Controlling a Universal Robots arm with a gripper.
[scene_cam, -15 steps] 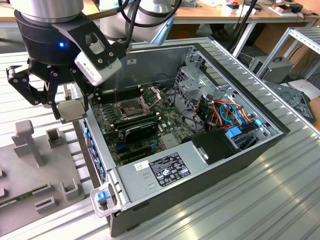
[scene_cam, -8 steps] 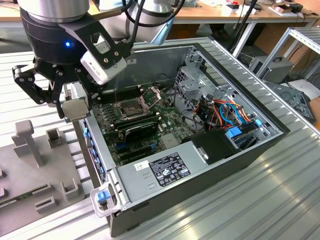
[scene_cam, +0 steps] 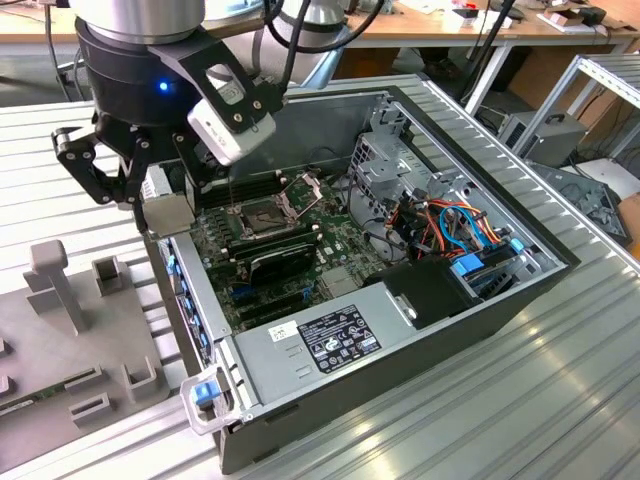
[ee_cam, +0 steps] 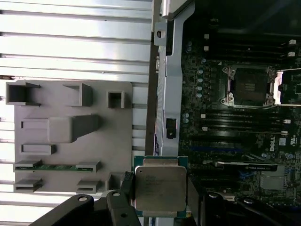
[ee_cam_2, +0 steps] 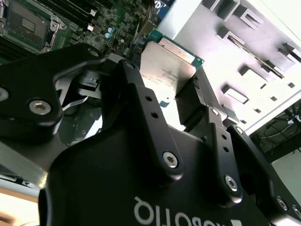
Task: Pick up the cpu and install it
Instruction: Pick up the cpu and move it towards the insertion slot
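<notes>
Beside the open computer case [scene_cam: 400, 300], on the exterior view's left, a grey parts tray [scene_cam: 60, 340] lies on the ribbed desk [scene_cam: 500, 420]. The hand [scene_cam: 165, 205] hangs over the case wall nearest that tray, closed on the cpu [ee_cam: 160, 186]. Its fingers [ee_cam: 126, 190] press two opposite edges, so the chip sits in the air above that wall, not yet over the board inside the case.

I judge the chip light, stiff and thin, with a smooth metal top that could slip under a loose grip. Its underside is probably delicate, so the edges are the right place to hold it (as they are held here), and both faces are best left untouched.

It is square, with a dull grey metal cap bearing faint print, and a green rim shows around the cap. Deeper inside the case, the CPU socket [ee_cam: 249, 87] lies with its frame swung open.
</notes>
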